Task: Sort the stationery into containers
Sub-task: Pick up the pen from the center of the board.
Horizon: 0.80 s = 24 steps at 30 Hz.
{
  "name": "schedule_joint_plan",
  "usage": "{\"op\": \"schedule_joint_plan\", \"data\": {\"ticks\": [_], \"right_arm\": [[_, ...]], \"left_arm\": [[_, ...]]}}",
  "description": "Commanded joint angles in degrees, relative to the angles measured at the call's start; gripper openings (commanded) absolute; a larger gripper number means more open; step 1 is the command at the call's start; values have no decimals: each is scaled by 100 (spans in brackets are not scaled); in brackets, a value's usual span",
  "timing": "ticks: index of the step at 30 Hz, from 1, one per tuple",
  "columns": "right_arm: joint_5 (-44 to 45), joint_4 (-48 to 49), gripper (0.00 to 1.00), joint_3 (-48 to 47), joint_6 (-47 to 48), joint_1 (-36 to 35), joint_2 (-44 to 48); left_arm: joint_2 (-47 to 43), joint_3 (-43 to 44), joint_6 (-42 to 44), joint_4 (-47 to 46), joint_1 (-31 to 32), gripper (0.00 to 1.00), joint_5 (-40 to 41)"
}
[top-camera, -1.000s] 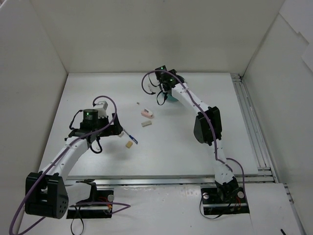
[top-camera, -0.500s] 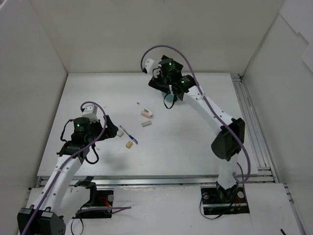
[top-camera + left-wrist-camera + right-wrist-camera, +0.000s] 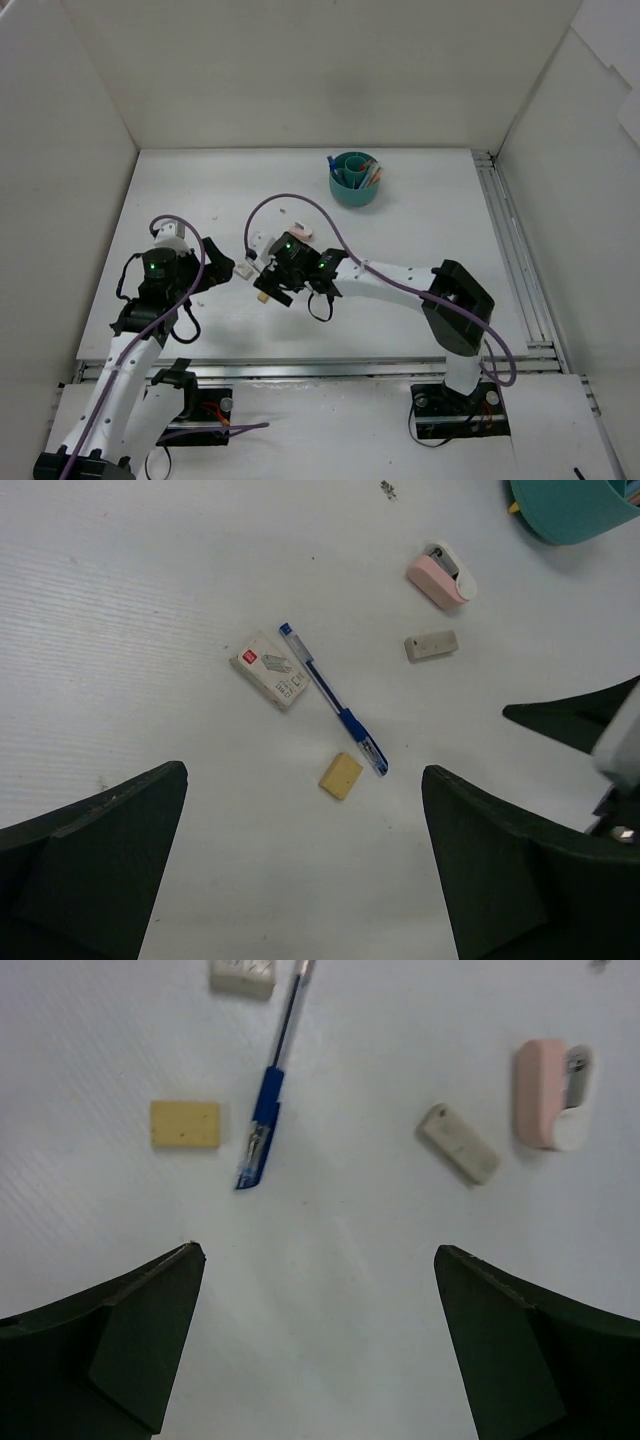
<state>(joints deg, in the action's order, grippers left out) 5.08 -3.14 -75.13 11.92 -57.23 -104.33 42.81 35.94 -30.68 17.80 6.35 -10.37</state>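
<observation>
Teal cup point(image 3: 354, 180) uncovered; right gripper point(image 3: 318, 1260) now at blue pen point(image 3: 262, 1125).

No legible text, white eraser point(image 3: 270, 670) bears a red mark and tiny print, unreadable

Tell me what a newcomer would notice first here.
The left gripper and right gripper, both open, hang over one small scatter in the middle: a blue pen, a tan eraser, a white eraser, a grey eraser and a pink-and-white piece. At the far side stands the teal cup, pens already in it.
</observation>
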Motion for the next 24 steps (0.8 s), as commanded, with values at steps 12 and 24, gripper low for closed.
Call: {"op": "schedule_joint_plan", "data": {"ticks": [12, 24], "right_arm": [[371, 349, 84, -423, -1166, -201, -1211], [-920, 771, 30, -704, -1080, 239, -1801]], "left_arm": [[-264, -175, -246, 39, -28, 100, 237], [-282, -167, -184, 57, -28, 100, 343]]}}
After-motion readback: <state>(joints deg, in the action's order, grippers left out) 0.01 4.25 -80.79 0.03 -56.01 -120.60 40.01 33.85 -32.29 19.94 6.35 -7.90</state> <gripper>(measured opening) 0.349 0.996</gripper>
